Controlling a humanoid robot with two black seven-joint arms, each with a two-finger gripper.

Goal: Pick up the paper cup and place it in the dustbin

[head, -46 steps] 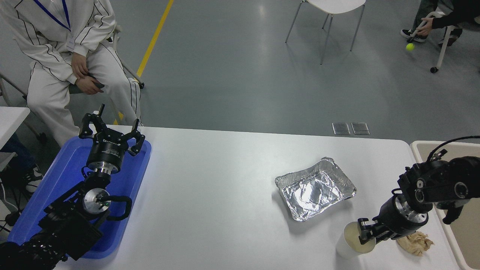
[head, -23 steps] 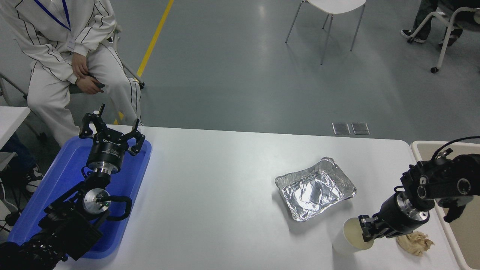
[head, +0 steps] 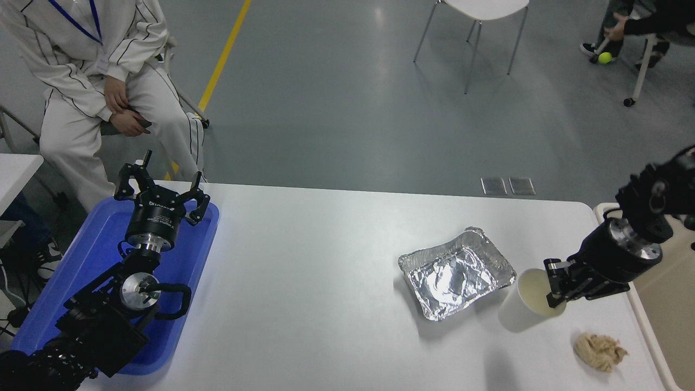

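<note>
The white paper cup [head: 525,303], cream inside, hangs above the table at the right, tilted with its mouth toward the camera. My right gripper [head: 555,285] is shut on the cup's rim and holds it just right of the foil tray. Its shadow lies on the table below. The beige dustbin [head: 649,326] stands off the table's right edge, partly cut off by the frame and partly behind my right arm. My left gripper [head: 162,187] is parked open over the blue tray at the lower left.
A crumpled foil tray [head: 456,271] lies left of the cup. A tan paper wad [head: 600,352] lies near the front right corner. A blue plastic tray [head: 98,255] sits at the left edge. A person sits at the far left; chairs stand beyond the table.
My right gripper has lifted the cup off the table and carried it up and to the right, toward the dustbin. The paper wad now lies uncovered. The left arm has not moved.
</note>
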